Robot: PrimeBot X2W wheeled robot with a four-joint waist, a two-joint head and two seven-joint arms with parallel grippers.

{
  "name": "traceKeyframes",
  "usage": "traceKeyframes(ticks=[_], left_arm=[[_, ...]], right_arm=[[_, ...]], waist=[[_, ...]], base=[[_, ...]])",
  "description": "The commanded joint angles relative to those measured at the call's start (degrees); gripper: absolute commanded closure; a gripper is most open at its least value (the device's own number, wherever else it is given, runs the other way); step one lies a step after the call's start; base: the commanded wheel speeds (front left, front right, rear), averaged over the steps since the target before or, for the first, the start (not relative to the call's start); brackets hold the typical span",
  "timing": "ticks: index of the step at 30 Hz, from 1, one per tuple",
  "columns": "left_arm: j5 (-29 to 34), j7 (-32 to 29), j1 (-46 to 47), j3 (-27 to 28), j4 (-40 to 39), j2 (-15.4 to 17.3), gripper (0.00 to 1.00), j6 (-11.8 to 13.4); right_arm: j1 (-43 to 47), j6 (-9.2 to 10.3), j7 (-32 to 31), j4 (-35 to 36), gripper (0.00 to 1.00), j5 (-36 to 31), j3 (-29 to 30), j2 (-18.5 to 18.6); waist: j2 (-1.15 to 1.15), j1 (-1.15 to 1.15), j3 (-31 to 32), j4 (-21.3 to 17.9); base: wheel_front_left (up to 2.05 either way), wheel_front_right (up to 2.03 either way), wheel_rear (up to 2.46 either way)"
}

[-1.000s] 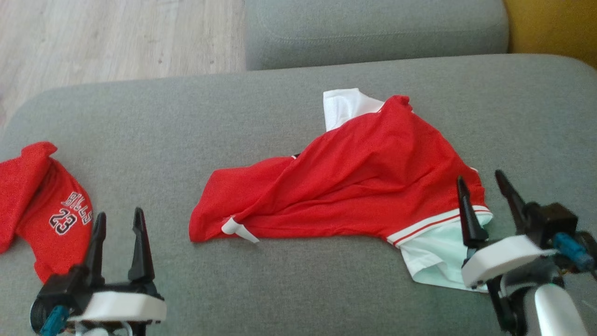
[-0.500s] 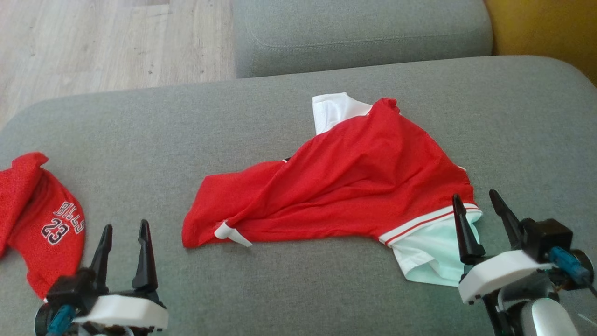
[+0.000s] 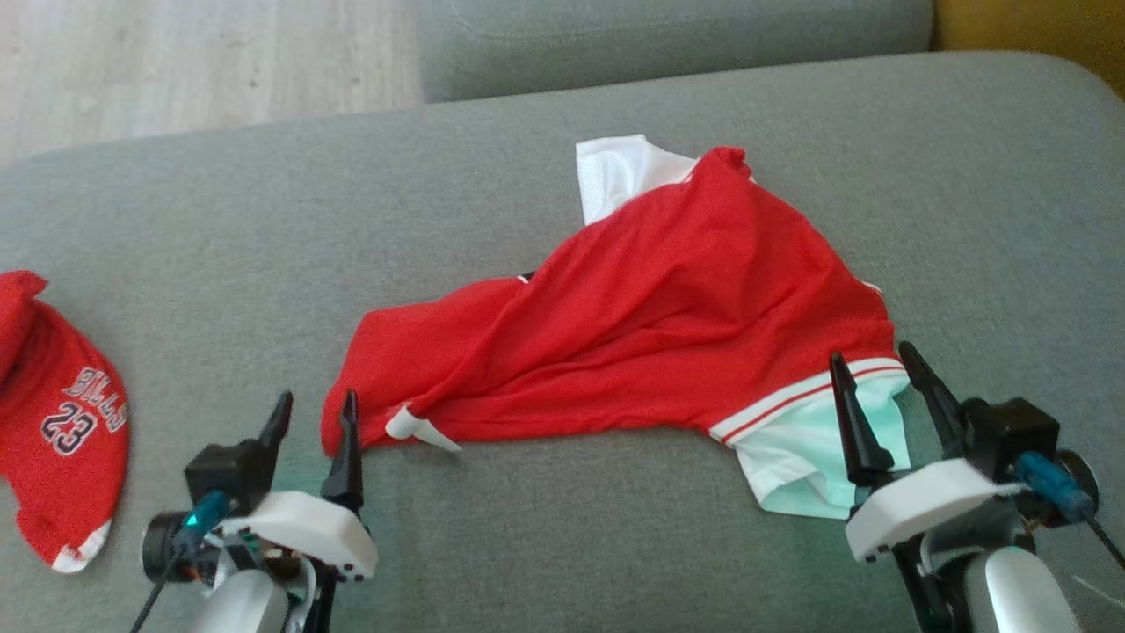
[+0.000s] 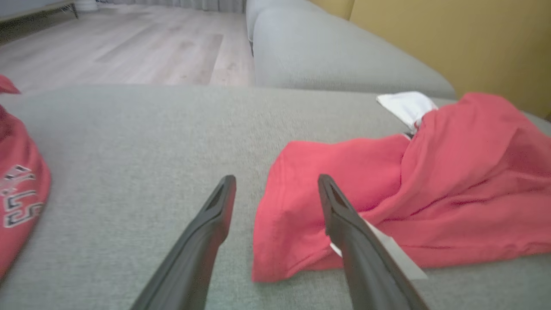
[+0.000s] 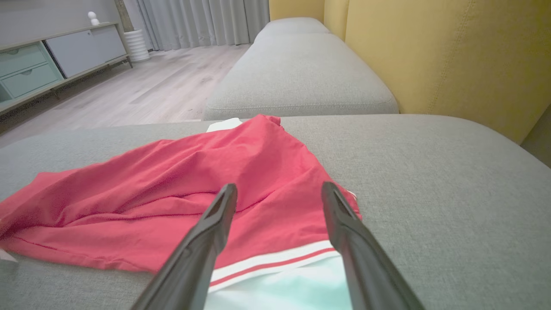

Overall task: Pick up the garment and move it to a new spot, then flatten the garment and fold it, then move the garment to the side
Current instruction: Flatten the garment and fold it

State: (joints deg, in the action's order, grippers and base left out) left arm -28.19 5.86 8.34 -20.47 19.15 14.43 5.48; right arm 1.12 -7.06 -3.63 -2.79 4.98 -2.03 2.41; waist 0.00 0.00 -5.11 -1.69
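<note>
1. The red garment (image 3: 668,325) is lying bunched up in the middle of the head view. Its folds are hiding most of its shape.
2. A white part is poking out at its top. A pale part with red and white stripes is sticking out at its lower right.
3. A second red jersey (image 3: 61,440) is lying at the left edge, and the frame is cutting it off. The number 23 is showing, but the creased letters above it are hard to read.
4. The left gripper (image 3: 316,400) is moving down and right at the lower left, fingers spread wide and holding nothing. One finger is right by the garment's left corner; I cannot tell if it is touching.
5. The right gripper (image 3: 870,353) is waiting at the lower right, fingers spread wide and empty, over the striped edge.
6. Both clothes are resting on a grey sofa cushion (image 3: 264,246). A pale wood floor (image 3: 176,61) is showing at the upper left.
7. The right wrist view is showing a yellow backrest (image 5: 452,51) at the upper right, a cabinet (image 5: 43,60) at the upper left and curtains (image 5: 206,19) at the top.
8. The left wrist view is showing a small white tag (image 4: 396,254) beside the finger on its right.
</note>
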Motion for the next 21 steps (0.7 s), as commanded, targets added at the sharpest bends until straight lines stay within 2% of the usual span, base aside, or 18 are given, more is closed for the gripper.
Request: traceKeyframes(ticks=[1, 8, 12, 13, 14, 15, 16, 21], left_arm=[[0.3, -0.5, 3.1, 1.4, 0.8, 0.2, 0.00, 0.1], [-0.4, -3.4, 5.1, 1.1, 9.9, -1.1, 0.00, 1.4], [-1.5, -4.4, 5.3, 0.8, 11.8, -1.7, 0.00, 0.5], [-1.5, -4.1, 5.5, 0.7, 12.0, -1.8, 0.04, 0.3], [-1.6, -3.9, 5.7, 0.6, 12.3, -1.8, 0.33, 0.0], [-1.7, -3.3, 6.3, 0.5, 12.8, -1.9, 0.70, -0.4], [-1.6, -3.5, 6.6, 0.2, 13.3, -1.9, 1.00, -0.7], [-2.0, -3.8, 7.7, -0.2, 14.5, -2.3, 1.00, -1.1]], right_arm=[[-3.1, -0.43, -0.3, 1.9, 0.00, 0.4, -1.7, 0.5], [-3.9, -0.43, 0.0, 1.3, 0.00, 0.9, -2.1, 0.5], [-4.0, -0.43, 0.2, 1.1, 0.00, 1.1, -1.5, 0.5], [-4.0, -0.43, 0.2, 1.1, 0.00, 1.1, -1.4, 0.5], [-4.0, -0.43, 0.1, 1.1, 0.00, 1.2, -1.3, 0.5], [-3.9, -0.43, 0.0, 1.1, 0.00, 1.2, -1.2, 0.5], [-3.8, -0.43, -0.3, 1.1, 0.00, 1.1, -1.2, 0.5], [-0.5, -0.43, -4.9, 1.1, 0.00, 0.5, -1.1, 0.5]], waist=[[0.00, 0.00, -1.2, -0.9], [0.00, 0.00, -3.5, -2.7], [0.00, 0.00, -4.3, -3.3], [0.00, 0.00, -4.4, -3.3], [0.00, 0.00, -4.5, -3.4], [0.00, 0.00, -4.8, -3.5], [0.00, 0.00, -4.9, -3.5], [0.00, 0.00, -5.7, -3.5]], base=[[0.00, 0.00, 0.00], [0.00, 0.00, 0.00], [0.00, 0.00, 0.00], [0.00, 0.00, 0.00], [0.00, 0.00, 0.00], [0.00, 0.00, 0.00], [0.00, 0.00, 0.00], [0.00, 0.00, 0.00]])
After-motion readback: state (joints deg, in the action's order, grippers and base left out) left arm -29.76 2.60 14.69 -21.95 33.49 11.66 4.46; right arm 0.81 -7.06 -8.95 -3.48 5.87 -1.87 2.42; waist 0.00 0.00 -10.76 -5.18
